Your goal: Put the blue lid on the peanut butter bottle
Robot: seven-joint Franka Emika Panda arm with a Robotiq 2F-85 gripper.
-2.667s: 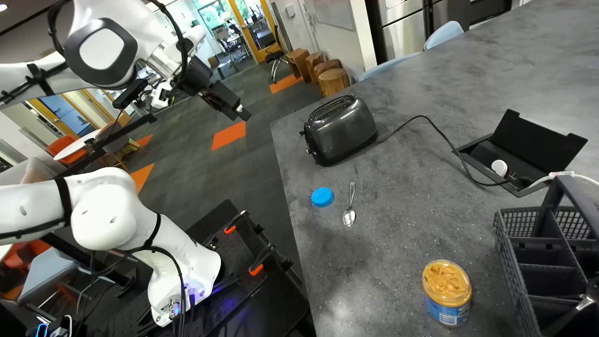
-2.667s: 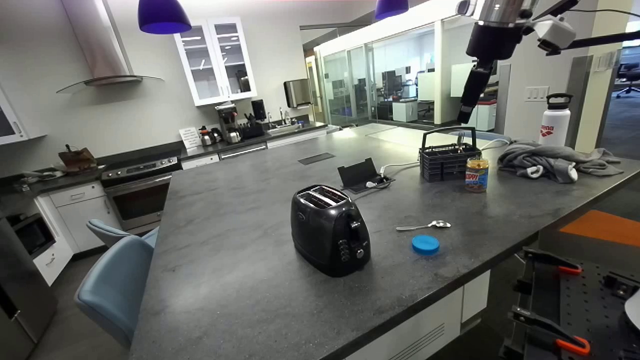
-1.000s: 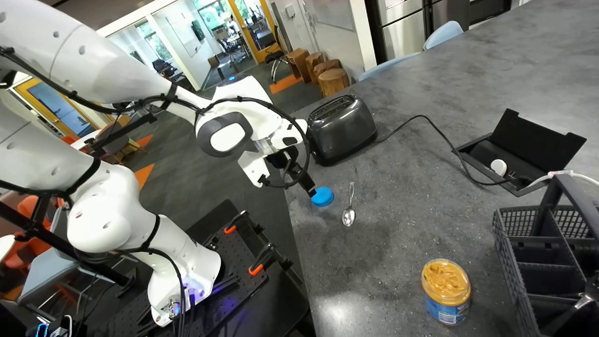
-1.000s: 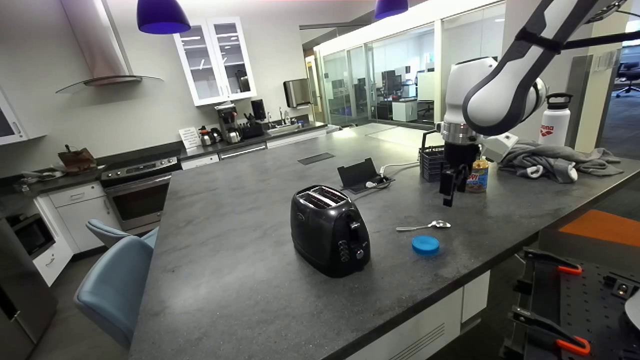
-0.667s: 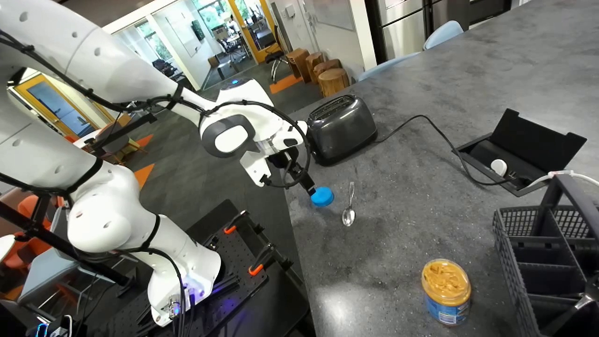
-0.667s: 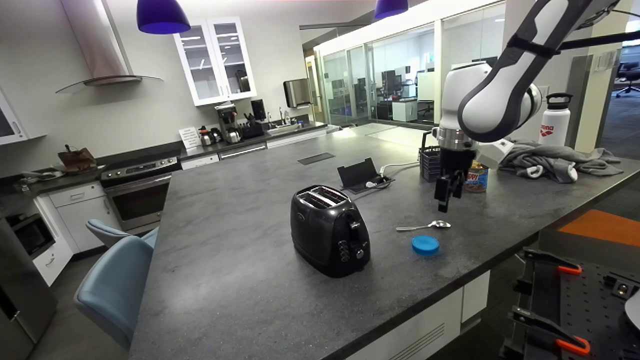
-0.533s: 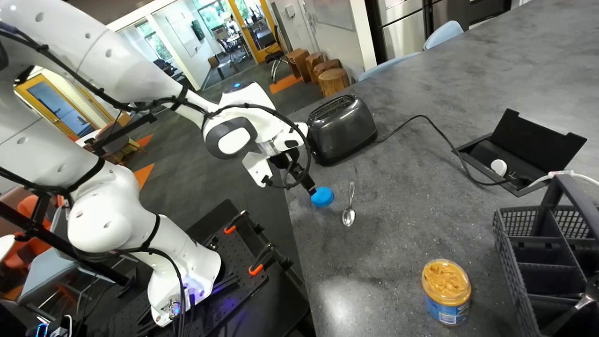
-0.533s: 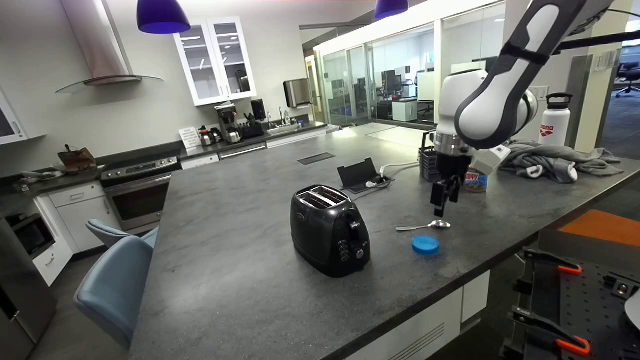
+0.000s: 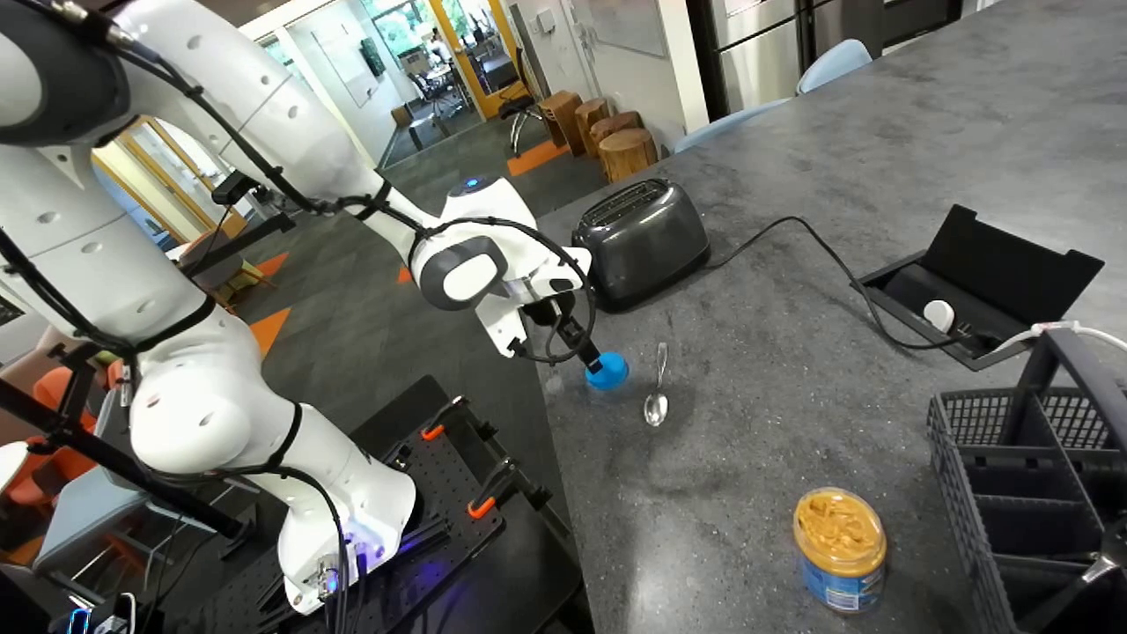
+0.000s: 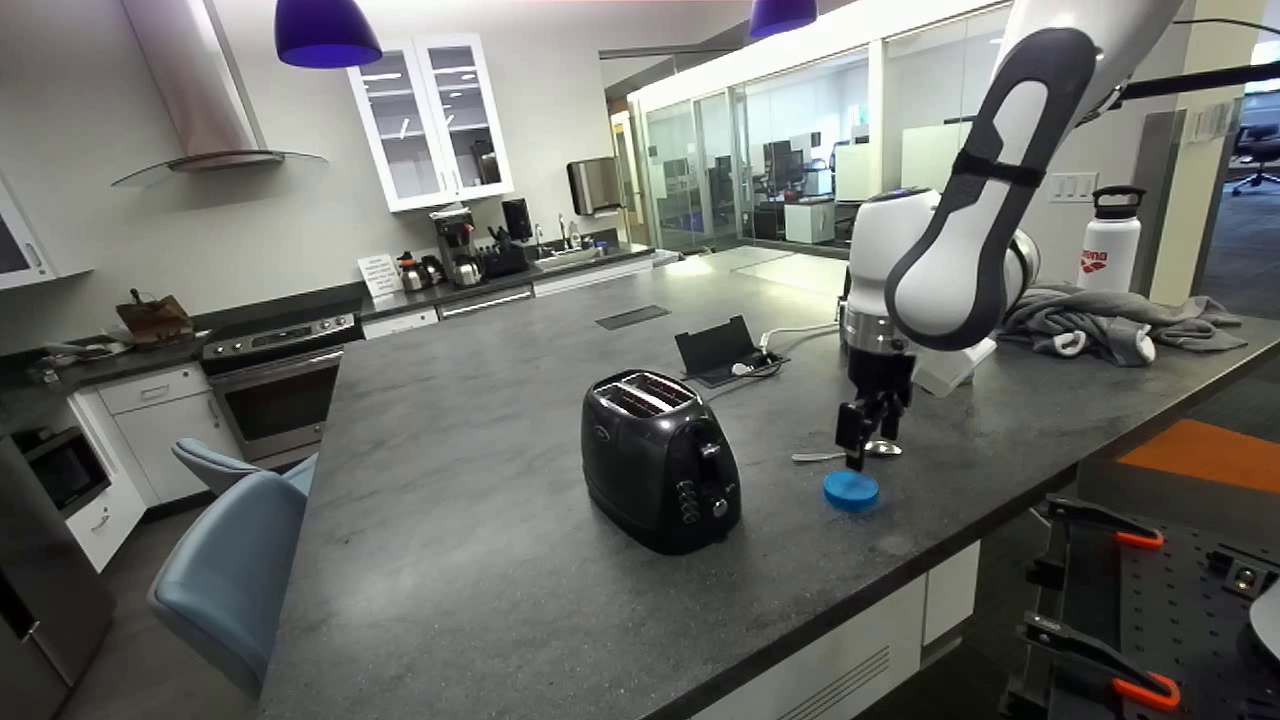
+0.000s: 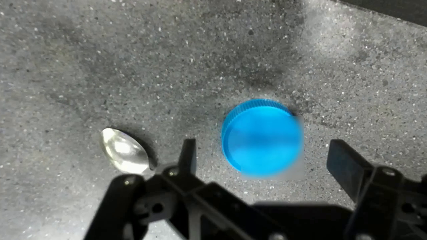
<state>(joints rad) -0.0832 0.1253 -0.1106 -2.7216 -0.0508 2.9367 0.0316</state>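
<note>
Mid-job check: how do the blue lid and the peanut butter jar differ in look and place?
The blue lid is a flat disc; the peanut butter jar is a taller cylinder. The lid is all blue; the jar is tan above a blue label. In the wrist view the lid shows between the parted jaws of the gripper; the jar is out of that view. Both rest on the grey counter.

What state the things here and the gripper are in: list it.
Blue lid: flat on the countertop, ungripped.
Peanut butter jar: upright, uncapped.
Gripper: open, holding nothing.
Spoon: lying loose.
Black toaster: upright, nothing sticking out.
Black power box: open.
Cutlery caddy: upright.
White water bottle: upright, capped.
Gray cloth: crumpled.
</note>
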